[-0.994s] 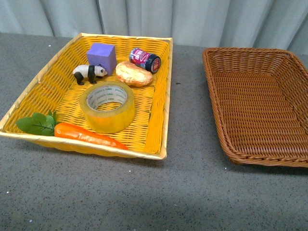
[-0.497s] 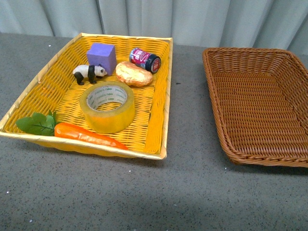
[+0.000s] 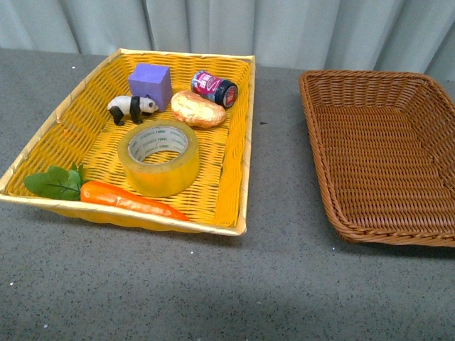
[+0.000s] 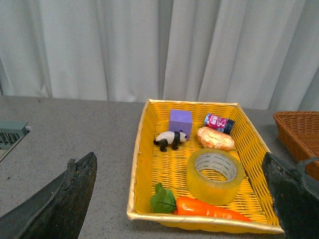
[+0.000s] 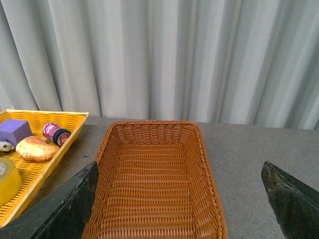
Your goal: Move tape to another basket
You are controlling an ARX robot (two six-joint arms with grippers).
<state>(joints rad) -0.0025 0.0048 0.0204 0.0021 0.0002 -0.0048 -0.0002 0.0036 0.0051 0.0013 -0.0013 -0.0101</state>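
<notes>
The tape, a wide yellowish roll with a white printed core, lies flat in the bright yellow woven tray. It also shows in the left wrist view and partly in the right wrist view. The dark brown wicker basket stands empty to the right, and shows in the lower middle of the right wrist view. My left gripper is open, held well back from the yellow tray. My right gripper is open, held back above the near end of the brown basket. Neither arm shows in the front view.
The yellow tray also holds a toy panda, a purple cube, a bread roll, a small can and a carrot with leaves. Grey tabletop runs in front; a pale curtain hangs behind.
</notes>
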